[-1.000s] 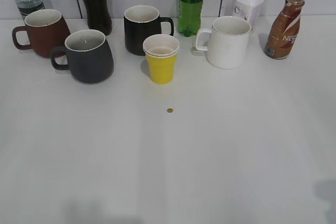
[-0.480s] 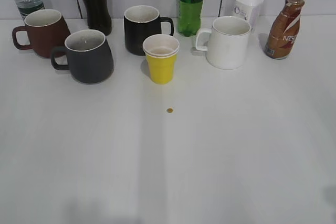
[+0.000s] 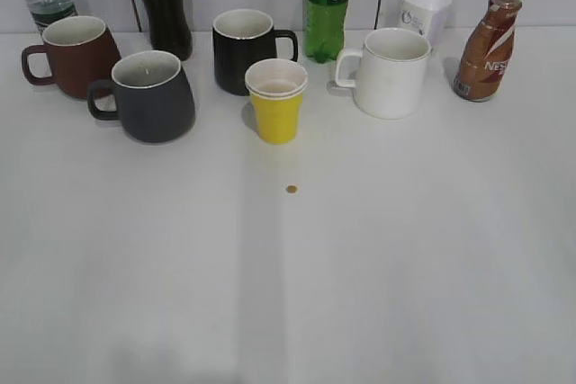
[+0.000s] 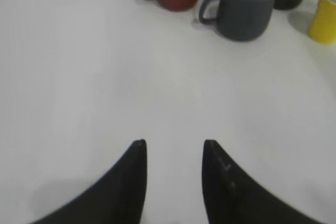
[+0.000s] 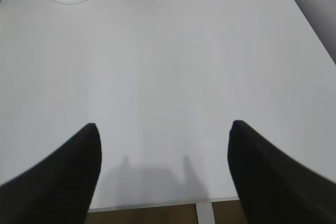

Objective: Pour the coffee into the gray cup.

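Coffee bottle, far right on the desk, untouched: we approach with the right pincer, jaws wide apart, gripping low; gray cup far left; left pincer slightly parted, empty.

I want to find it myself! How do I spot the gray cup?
Look along the back of the white table to the left end, where three dark mugs cluster. The gray cup stands nearest you, between the reddish-brown mug and the black mug. It alone is squat, widening toward its base.
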Robot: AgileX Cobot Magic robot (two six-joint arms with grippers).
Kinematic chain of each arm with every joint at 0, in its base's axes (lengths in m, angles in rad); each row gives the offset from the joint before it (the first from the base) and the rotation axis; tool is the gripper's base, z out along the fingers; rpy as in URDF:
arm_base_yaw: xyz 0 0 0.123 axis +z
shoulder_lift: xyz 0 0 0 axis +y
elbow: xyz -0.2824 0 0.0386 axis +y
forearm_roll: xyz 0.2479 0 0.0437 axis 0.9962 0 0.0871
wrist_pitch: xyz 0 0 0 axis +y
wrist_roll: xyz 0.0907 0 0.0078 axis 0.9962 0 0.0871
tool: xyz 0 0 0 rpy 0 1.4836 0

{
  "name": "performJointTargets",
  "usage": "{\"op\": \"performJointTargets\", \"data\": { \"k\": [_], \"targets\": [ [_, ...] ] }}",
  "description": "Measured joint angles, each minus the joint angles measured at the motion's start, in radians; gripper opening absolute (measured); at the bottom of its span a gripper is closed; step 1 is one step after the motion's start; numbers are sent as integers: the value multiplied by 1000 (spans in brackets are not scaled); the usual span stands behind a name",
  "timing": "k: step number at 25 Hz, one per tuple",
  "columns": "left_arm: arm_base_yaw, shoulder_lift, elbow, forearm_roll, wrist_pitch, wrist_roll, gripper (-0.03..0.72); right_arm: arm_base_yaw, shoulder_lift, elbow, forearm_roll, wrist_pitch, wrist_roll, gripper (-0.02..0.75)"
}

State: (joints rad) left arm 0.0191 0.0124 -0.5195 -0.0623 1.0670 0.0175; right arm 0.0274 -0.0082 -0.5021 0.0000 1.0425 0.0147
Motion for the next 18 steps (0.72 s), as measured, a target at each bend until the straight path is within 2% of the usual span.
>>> {"op": "performJointTargets", "data": {
  "k": [6, 18],
  "targets": [
    [33, -20, 0, 0, -1, 0, 269, 0, 0, 1, 0, -1, 0, 587],
    [34, -20, 0, 0, -1, 0, 241, 0, 0, 1, 0, -1, 0, 587]
  ]
}}
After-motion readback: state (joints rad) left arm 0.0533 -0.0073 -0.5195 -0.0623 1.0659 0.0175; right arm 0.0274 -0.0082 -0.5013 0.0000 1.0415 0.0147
